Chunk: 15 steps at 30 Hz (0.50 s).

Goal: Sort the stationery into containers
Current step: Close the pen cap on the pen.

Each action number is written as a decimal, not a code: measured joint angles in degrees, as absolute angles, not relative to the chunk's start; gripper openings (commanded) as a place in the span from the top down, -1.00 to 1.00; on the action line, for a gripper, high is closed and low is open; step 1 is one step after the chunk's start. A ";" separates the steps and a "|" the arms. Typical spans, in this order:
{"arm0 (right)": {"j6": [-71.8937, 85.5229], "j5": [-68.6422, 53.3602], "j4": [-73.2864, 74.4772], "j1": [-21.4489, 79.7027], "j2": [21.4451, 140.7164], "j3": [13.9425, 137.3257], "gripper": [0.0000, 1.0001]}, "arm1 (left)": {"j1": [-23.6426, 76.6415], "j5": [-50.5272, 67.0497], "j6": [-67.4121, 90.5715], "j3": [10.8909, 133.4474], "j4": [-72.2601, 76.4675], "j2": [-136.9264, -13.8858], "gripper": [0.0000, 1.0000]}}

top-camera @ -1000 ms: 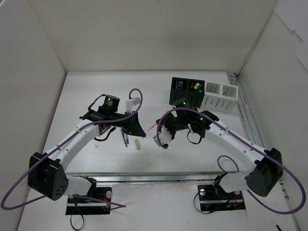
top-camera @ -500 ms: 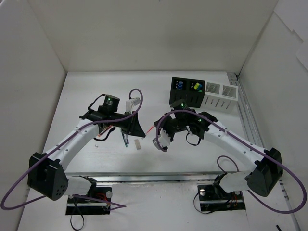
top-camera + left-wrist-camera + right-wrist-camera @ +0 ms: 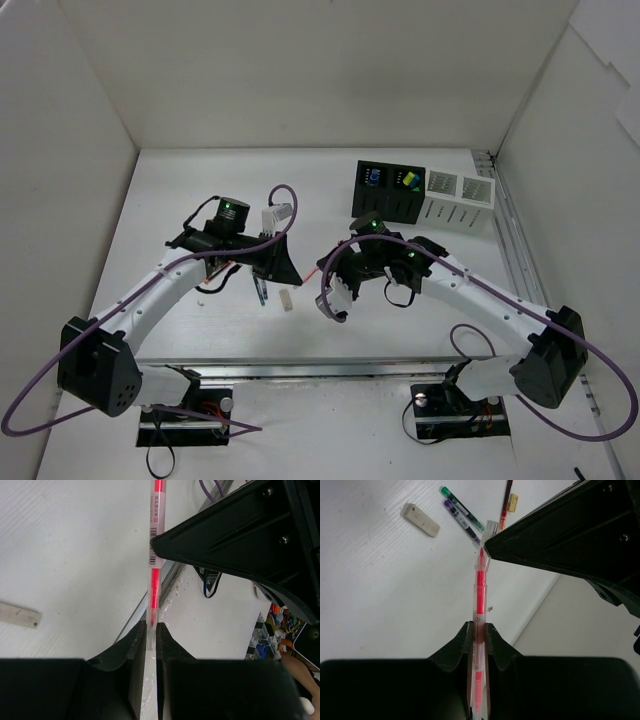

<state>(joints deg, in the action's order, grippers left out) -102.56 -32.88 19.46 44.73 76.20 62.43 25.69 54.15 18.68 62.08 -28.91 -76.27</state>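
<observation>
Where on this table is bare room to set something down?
Widest bare patch: the table's back left, bordered by rear wall, left arm and black box. Crowded: the middle, where left fingers and right fingers grip a red pen beside eraser and loose pens.

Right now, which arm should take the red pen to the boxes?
Right. The right gripper holds the pen mid-shaft and sits nearer the boxes; the left gripper only pinches the tip.

Arms bent inward, left end effector [image 3: 151,630] and right end effector [image 3: 478,630] facing each other. Both clamped on the thin red pen [image 3: 480,587]
</observation>
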 measured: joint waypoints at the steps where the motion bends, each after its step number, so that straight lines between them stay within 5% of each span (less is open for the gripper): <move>1: -102.56 -32.82 19.42 44.80 76.20 62.43 1.00 | 25.76 54.15 18.68 62.08 -28.91 -76.27 1.00; 15: -97.47 -33.58 19.22 44.82 76.42 63.44 1.00 | 25.78 53.93 21.08 60.71 -24.21 -75.68 1.00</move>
